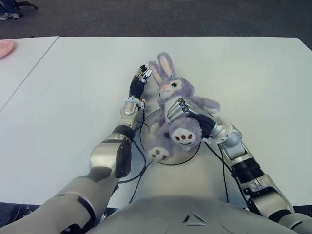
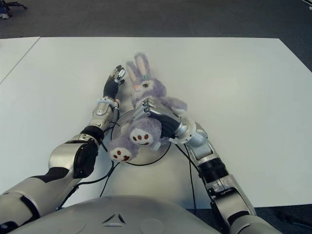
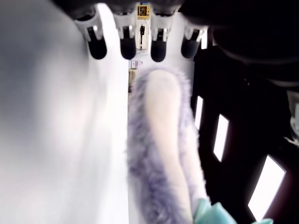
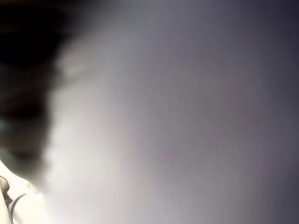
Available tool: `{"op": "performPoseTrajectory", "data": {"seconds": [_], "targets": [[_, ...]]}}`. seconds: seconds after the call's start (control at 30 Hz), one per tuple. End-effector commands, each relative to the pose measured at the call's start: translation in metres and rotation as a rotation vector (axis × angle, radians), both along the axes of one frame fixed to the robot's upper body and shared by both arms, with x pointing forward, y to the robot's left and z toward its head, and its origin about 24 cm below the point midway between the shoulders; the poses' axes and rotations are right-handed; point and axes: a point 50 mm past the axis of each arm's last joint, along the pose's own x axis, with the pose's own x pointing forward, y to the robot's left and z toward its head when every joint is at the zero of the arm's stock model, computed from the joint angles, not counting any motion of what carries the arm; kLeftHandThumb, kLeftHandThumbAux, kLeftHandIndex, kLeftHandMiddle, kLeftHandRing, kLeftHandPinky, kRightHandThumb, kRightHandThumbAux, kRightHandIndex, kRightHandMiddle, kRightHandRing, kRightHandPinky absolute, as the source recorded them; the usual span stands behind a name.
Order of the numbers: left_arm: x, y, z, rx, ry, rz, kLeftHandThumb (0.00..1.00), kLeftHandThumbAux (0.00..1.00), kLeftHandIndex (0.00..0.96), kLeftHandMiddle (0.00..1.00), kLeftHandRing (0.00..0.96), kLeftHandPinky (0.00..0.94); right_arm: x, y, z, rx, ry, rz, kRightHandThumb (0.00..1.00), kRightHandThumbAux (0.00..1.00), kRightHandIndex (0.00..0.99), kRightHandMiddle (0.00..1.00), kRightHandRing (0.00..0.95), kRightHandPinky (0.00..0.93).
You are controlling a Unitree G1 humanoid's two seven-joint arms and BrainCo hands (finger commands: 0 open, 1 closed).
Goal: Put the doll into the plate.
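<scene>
A purple plush rabbit doll [image 1: 176, 92] with pink-lined ears lies tilted, its head away from me and its feet toward me. Its lower body and feet hang over a white plate [image 1: 191, 154] with a dark rim, just in front of my torso. My right hand [image 1: 179, 110] is curled around the doll's belly from the right. My left hand [image 1: 140, 79] stretches out flat beside the doll's head, on its left, with straight fingers [image 3: 127, 45] holding nothing. The left wrist view shows one rabbit ear [image 3: 161, 140] close to them. Blurred grey fills the right wrist view.
The white table [image 1: 253, 78] stretches wide to the left, right and far side of the plate. Black cables [image 1: 140, 171] run from my arms across the near edge. A second table with a pink object [image 1: 6, 48] adjoins on the far left.
</scene>
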Motion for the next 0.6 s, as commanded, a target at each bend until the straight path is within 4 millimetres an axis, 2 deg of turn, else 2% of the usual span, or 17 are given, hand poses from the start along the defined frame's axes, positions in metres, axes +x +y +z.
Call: {"op": "performPoseTrajectory", "data": {"seconds": [0.03,0.6], "targets": [[-0.06,0.002,-0.08,-0.018,0.434,-0.007,0.0,0.36,0.062,0.081,0.054,0.02,-0.004,-0.002,-0.01,-0.063,0.038,0.014,0.328,0.878,0.821,0.911,0.91,0.906],[-0.06,0.002,-0.08,-0.009,0.443,-0.013,0.0,0.365,0.058,0.083,0.053,0.001,-0.011,0.003,-0.021,-0.09,0.092,0.028,0.322,0.871,0.83,0.917,0.923,0.916]]}}
